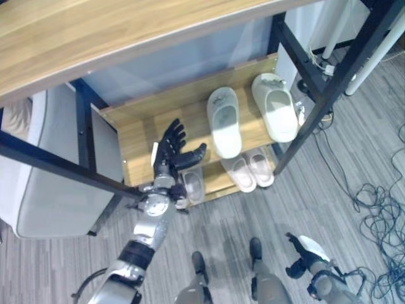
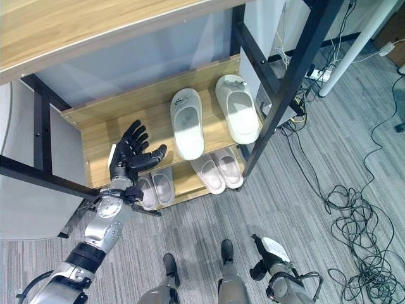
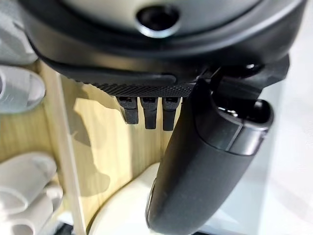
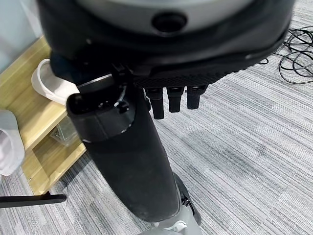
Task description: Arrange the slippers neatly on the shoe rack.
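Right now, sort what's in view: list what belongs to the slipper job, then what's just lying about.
Job:
- two large slippers on the upper shelf
- small slippers on the lower shelf
- shoe rack
- left hand, fingers straight

Lying about:
- cables on the floor
- power strip

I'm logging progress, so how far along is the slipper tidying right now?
Mostly done, apparently: two large slippers lie side by side on the upper shelf, smaller pairs on the lower. The left hand hovers open and empty over the shelf; the right hand hangs low. Little seems left.

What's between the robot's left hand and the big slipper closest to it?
Just bare wooden shelf, seen in the right eye view, between the left hand and the nearest big slipper.
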You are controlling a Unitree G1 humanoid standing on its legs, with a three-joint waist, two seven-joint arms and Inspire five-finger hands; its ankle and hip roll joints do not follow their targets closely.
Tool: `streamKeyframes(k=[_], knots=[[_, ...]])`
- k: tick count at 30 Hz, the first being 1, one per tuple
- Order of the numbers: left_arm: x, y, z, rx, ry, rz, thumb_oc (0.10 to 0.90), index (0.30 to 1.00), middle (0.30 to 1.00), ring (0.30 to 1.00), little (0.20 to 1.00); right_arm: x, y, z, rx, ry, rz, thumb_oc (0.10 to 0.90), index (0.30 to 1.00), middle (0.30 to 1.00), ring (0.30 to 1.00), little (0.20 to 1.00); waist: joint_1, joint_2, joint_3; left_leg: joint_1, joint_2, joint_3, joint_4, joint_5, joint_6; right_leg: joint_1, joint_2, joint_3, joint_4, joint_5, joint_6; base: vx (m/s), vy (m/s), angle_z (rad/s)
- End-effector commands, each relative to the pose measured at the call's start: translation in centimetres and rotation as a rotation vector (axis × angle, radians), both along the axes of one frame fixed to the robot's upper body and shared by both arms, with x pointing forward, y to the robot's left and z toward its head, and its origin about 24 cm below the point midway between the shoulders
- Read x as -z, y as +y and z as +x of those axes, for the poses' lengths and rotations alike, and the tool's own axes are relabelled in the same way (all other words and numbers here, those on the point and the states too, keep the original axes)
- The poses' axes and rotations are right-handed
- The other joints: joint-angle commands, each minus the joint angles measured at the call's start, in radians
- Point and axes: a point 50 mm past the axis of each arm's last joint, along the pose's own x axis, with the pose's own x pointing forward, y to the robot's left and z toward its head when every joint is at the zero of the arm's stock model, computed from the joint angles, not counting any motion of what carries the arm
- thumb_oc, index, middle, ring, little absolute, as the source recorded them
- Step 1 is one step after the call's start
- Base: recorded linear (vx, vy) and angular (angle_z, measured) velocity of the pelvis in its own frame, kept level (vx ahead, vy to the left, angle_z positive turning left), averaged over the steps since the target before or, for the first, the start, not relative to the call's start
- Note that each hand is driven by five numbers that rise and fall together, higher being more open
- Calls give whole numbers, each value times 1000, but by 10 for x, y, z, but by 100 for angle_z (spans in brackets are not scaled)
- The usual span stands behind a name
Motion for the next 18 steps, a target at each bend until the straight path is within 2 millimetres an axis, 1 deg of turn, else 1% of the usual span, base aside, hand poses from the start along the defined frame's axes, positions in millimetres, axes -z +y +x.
streamKeyframes(k=[1, 2, 5, 8, 14, 18], knots=[[-41, -14, 12, 61, -183, -50, 800, 900, 900, 900, 900, -3, -5, -6, -8, -28, -34, 800, 900, 900, 900, 900, -4, -38, -65, -16, -8, -3, -8, -17, -27, -19, -9, -31, -1, -87, 53, -38, 1, -1], [-40, -22, 12, 86, -179, -45, 800, 900, 900, 900, 900, -3, -4, -6, -10, -28, -35, 800, 900, 900, 900, 900, -7, -38, -64, -21, -9, -2, -8, -16, -26, -25, -9, -27, -1, -85, 52, 0, 0, 0], [-40, -35, 13, 125, -174, -44, 800, 900, 900, 900, 900, -4, -5, -5, -10, -33, -38, 800, 900, 900, 900, 900, -12, -37, -64, -27, -10, 2, -8, -15, -25, -35, -9, -23, -1, -83, 52, -17, 4, -2], [-45, -48, 14, 161, -183, -30, 800, 900, 900, 900, 900, -4, -5, -7, -10, -32, -43, 800, 900, 900, 900, 900, -21, -34, -60, -31, -10, 10, -8, -14, -23, -45, -12, -11, -1, -81, 52, -11, 18, -5], [-48, -60, 16, 186, -183, -33, 800, 900, 900, 900, 900, -5, -9, -9, -1, -33, -57, 800, 900, 900, 900, 900, -33, -25, -54, -29, -12, 26, -8, -17, -21, -53, -14, 2, -1, -77, 55, 3, 16, -11], [-57, -69, 18, 209, -207, -39, 800, 900, 900, 900, 900, -5, -13, -11, 10, -28, -66, 800, 900, 900, 900, 900, -46, -12, -49, -24, -15, 37, -8, -20, -19, -57, -19, 13, -1, -74, 58, 8, 11, -7]])
